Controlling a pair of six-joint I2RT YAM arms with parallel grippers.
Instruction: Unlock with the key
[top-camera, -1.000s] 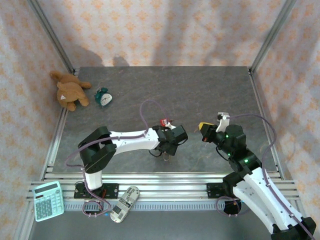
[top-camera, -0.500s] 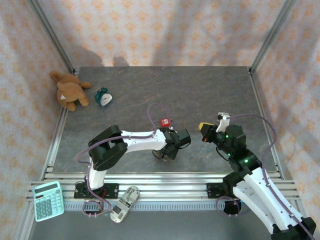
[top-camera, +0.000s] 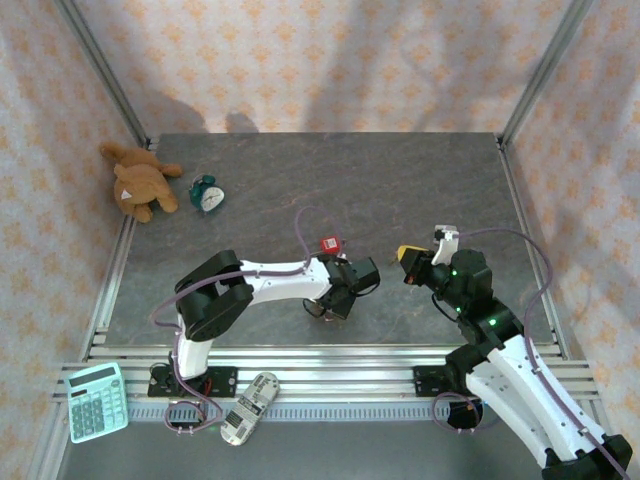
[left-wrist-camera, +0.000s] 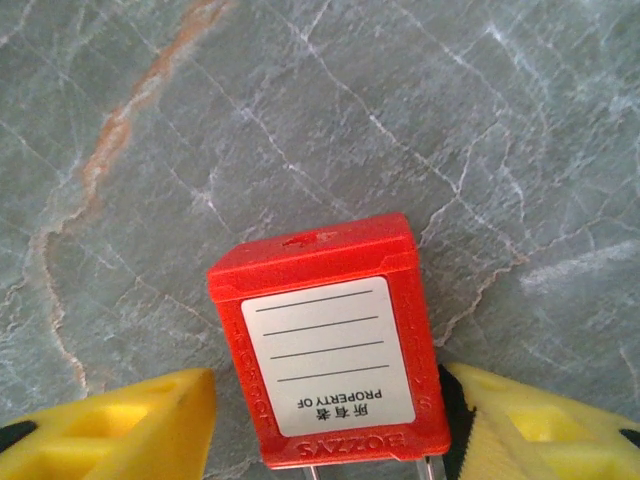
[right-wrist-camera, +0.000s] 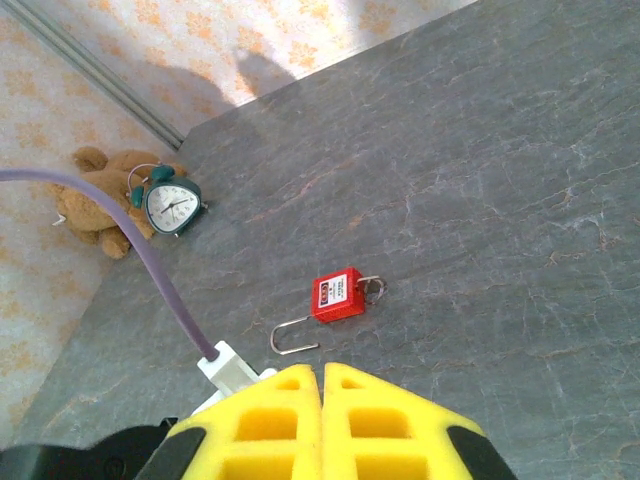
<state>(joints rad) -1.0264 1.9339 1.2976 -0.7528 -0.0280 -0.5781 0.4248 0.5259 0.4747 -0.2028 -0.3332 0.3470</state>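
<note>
Padlock (top-camera: 328, 244): red, lying flat and label up on the grey stone-patterned table (top-camera: 420, 180), near its middle.
Left gripper (left-wrist-camera: 328, 385): pointing down over the Padlock and not clamped. Its yellow fingers (left-wrist-camera: 130, 420) stand apart, one on each side of the shackle end, with bare table between one finger and the lock.
Right gripper (right-wrist-camera: 322, 380): above the table to the right of the Padlock, fingers pressed together, nothing visible between them.
Far left corner: teddy bear (top-camera: 140, 185) beside an alarm clock (top-camera: 208, 195).
</note>
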